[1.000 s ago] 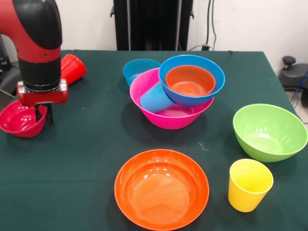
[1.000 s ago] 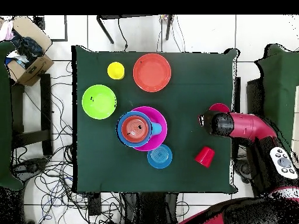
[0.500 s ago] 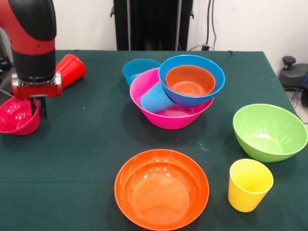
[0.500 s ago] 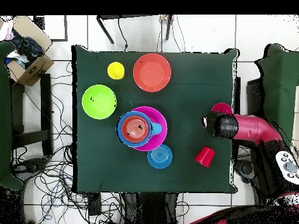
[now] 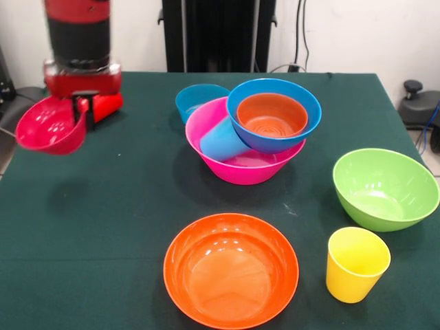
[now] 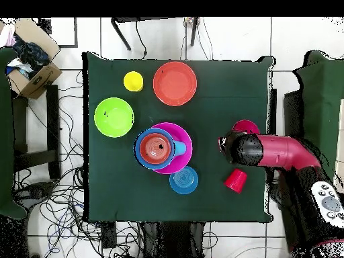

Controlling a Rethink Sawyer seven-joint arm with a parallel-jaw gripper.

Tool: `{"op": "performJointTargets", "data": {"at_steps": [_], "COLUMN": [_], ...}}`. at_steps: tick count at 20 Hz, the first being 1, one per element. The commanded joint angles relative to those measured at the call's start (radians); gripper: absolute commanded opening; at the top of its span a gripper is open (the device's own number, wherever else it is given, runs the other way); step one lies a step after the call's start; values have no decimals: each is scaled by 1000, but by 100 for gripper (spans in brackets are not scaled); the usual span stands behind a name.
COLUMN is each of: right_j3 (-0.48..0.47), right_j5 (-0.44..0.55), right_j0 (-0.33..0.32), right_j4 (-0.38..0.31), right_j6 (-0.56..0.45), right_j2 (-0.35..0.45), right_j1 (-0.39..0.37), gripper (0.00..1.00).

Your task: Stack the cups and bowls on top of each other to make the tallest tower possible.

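Observation:
My gripper point(image 5: 83, 115) is shut on the rim of the small red bowl point(image 5: 47, 126), which hangs tilted above the table's left part. In the overhead view the red bowl point(image 6: 246, 126) peeks out beside the arm. Behind it the red cup point(image 5: 104, 103) lies on its side. The tower stands mid-table: the large pink bowl point(image 5: 237, 161) holds the light blue cup point(image 5: 222, 140) on its side and the tilted large blue bowl point(image 5: 302, 127), with the small orange bowl point(image 5: 271, 114) inside that. The small blue bowl point(image 5: 196, 100) sits just behind.
A large orange bowl point(image 5: 230, 270) sits at the front middle. The yellow cup point(image 5: 356, 264) stands upright at the front right, and the large green bowl point(image 5: 385, 188) is behind it. The table point(image 5: 124, 206) has a dark green cloth.
The gripper has lifted the small red bowl off the table and carried it inward from the table's edge, toward the red cup. Everything else has stayed put.

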Motion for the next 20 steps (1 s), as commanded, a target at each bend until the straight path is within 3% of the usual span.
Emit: {"op": "performJointTargets", "data": {"at_steps": [1, 7, 12, 16, 20], "right_j3": [160, 171, 145, 112, 97], "right_j5": [-13, 26, 150, 226, 296], "right_j0": [178, 305, 349, 307, 296], "right_j4": [89, 194, 257, 285, 320], "right_j6": [337, 442, 425, 335, 306], "right_j2": [-70, -112, -114, -87, -74], "right_j1": [-151, -224, -309, -337, -366], "gripper": [0, 0, 0, 0, 0]}}
